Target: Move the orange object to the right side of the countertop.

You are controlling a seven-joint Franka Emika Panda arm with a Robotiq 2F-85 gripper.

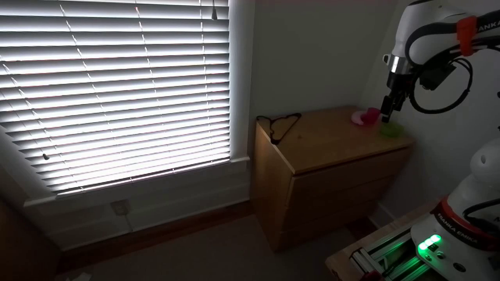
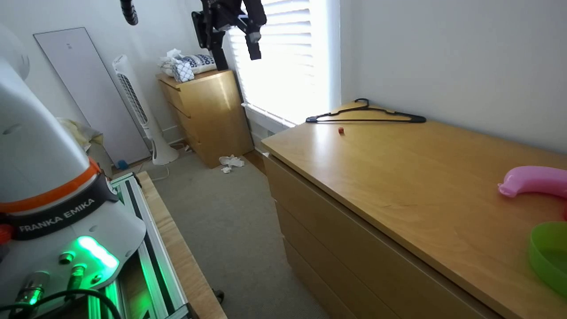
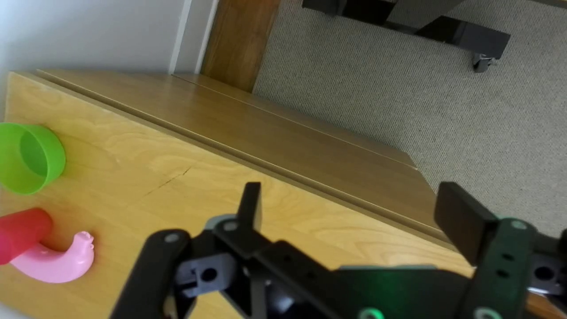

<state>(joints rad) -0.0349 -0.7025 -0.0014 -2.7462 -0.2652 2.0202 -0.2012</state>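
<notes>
The little orange lump (image 2: 341, 130) is sitting on the wooden countertop (image 2: 407, 177), just beside the black hanger (image 2: 367, 120); a pink curvy thing (image 2: 536, 178) and a green bowl (image 2: 547, 259) are resting well apart from it; the gripper (image 2: 237, 56) is hanging up in the air, its two fingers (image 2: 254, 49) standing wide apart.

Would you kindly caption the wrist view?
Open, empty black gripper; round green bowl and curved pink object on light-brown wooden countertop.
</notes>
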